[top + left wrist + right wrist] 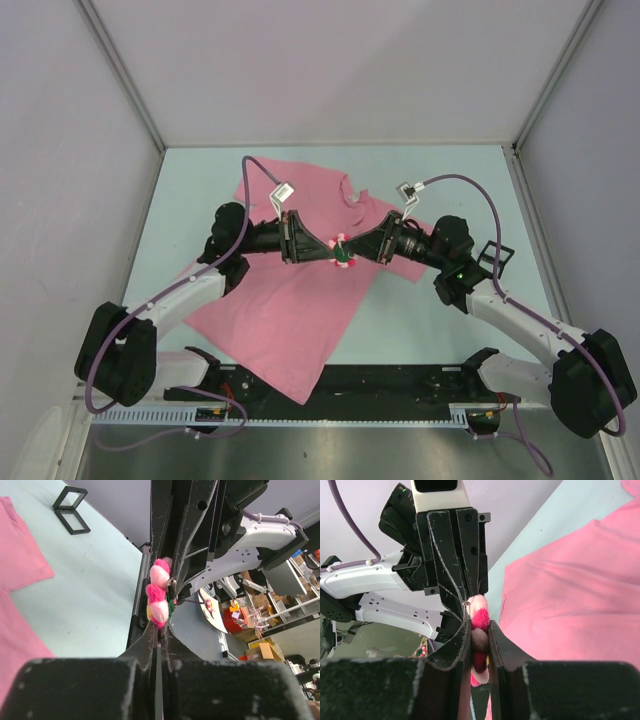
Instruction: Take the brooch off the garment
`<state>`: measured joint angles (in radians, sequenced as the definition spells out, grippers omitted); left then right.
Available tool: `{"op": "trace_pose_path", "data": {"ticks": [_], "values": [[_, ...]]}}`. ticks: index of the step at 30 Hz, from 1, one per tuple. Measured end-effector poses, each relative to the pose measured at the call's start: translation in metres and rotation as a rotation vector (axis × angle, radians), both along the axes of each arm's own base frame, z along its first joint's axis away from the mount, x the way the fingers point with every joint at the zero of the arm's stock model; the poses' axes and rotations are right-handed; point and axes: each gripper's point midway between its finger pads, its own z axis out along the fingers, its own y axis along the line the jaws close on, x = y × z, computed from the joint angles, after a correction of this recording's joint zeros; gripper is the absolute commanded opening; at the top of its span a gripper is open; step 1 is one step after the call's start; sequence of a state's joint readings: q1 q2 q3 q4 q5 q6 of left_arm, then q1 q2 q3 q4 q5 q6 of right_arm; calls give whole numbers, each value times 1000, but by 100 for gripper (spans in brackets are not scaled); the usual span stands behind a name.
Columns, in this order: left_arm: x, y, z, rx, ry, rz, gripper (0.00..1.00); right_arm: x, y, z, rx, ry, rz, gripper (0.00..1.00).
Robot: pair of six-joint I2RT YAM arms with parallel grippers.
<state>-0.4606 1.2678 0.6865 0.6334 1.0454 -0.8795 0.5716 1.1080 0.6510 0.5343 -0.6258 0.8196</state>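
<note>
— Looking from above first: where is the brooch (343, 253)?

— You have it between the two arms, over the middle of the garment (280, 310), which lies spread and a little wrinkled on the pale green table (420, 320). The left pincer (328, 248) and the right pincer (357, 248) come to it from opposite sides, tip against tip. I think this is so that one side can hold the flower while the other works on the pin.

— And the left wrist view?

— There your left fingers are nearly closed, with only a thin slit between them. The brooch (159, 597) sits just at their tips, and they seem to pinch its lower edge. It is soft and fluffy, with round lobes in pale pink and strong pink. I see no cloth between the jaws. The garment (20, 545) lies lower, at the side.

— The right wrist view?

— Your right pincer is narrow and clamps the brooch (479, 630) by its fluffy petals, between flat black pads. Opposite, the left tips meet on a small metal piece at the top of the flower, probably the clasp. The garment (580, 580) is smooth knit cloth, apart from the jaws. My judgement is that the brooch is free of the shirt, or almost. Whether the pin is completely out, I cannot tell.
</note>
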Motion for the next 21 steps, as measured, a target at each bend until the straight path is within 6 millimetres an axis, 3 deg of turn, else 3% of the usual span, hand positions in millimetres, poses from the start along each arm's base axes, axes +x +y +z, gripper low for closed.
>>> {"op": "trace_pose_path", "data": {"ticks": [7, 17, 21], "values": [[3, 0, -2, 4, 2, 6, 0, 2, -5, -2, -9, 13, -5, 28], [7, 3, -4, 9, 11, 23, 0, -1, -17, 10, 2, -13, -26, 37], [7, 3, -4, 9, 12, 23, 0, -2, -17, 6, -3, -7, -21, 40]]}}
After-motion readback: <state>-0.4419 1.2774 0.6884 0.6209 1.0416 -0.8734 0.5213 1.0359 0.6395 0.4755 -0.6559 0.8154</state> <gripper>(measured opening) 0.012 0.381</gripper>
